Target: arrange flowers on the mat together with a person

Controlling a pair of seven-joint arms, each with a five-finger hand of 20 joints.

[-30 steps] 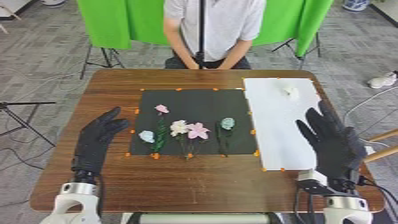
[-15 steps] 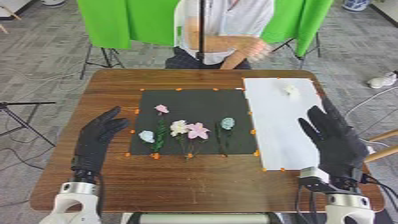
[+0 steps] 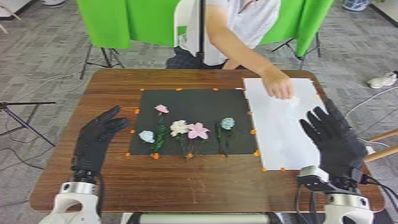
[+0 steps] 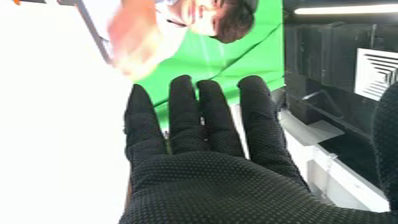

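By the white sheet's [image 3: 282, 135] far edge: person's hand [image 3: 277, 86] | my right hand [image 3: 340, 150] is spread | swinging inward risks collision

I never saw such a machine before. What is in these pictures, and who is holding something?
It is a robot with two white arms, whose left hand and right hand wear black gloves. Both are open and hold nothing. The head view looks down on the wooden table; the other comes from a camera on the right wrist. On the black mat lie artificial-looking flowers in pink, white and blue tones. Across the table, a person's hand reaches over the white sheet, at a small white thing; whether it is gripped, I cannot tell.
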